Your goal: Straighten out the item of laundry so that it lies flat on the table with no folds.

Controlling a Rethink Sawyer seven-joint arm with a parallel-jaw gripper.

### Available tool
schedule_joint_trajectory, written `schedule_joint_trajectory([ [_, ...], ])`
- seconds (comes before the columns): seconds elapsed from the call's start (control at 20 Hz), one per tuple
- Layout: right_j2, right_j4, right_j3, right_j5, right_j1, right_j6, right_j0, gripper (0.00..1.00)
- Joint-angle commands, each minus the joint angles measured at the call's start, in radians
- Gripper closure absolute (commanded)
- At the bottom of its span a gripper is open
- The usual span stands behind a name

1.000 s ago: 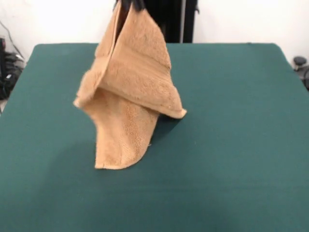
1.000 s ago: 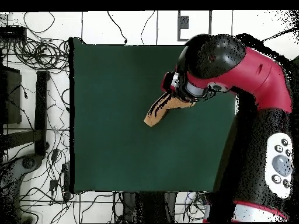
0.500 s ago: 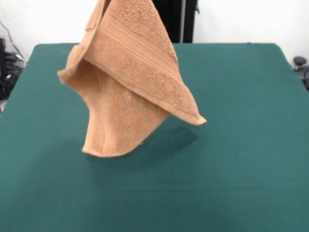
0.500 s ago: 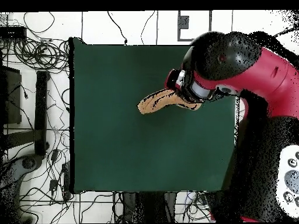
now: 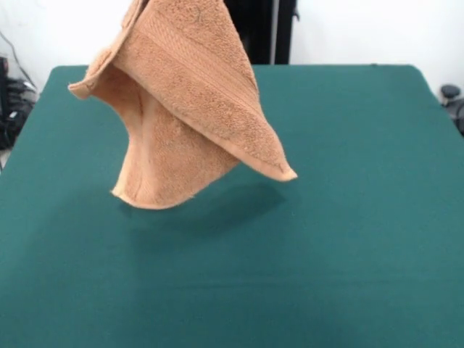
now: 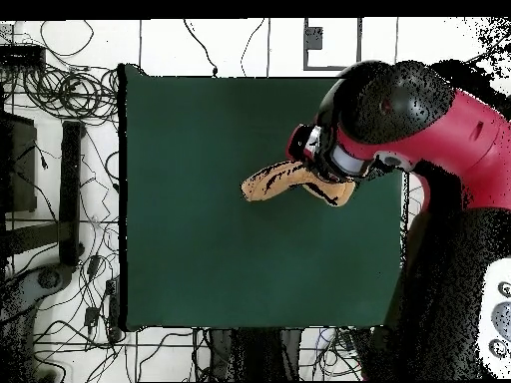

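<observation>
Overhead, arm [image 6: 419, 120] hides towel [image 5: 181, 109] top

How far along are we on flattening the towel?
Done: the towel is picked up and hangs clear of the green table, its shadow beneath it. In hand: it dangles from above, draped in folds, the claw hidden in both views. Left: lower it, spread it flat and smooth out every fold.

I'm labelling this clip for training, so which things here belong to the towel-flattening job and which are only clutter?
Belong to the job:
- the towel, hanging in folds, clear of the table
- the table, its green cloth
- the arm above the towel; its end effector is hidden

Just lying about:
- the cables on the floor beside the table
- the dark post behind the table
</observation>
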Motion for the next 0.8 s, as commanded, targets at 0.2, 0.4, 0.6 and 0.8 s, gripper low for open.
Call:
schedule_joint_trajectory([
  [0.2,0.017,0.022,0.131,0.116,0.020,0.245,0.026,1.00],
  [0.4,0.053,-0.016,-0.006,0.149,0.111,0.185,-0.004,1.00],
  [0.6,0.076,-0.049,-0.181,0.250,0.206,0.164,-0.012,1.00],
  [0.8,0.081,-0.063,-0.308,0.337,0.264,0.164,-0.010,1.00],
])
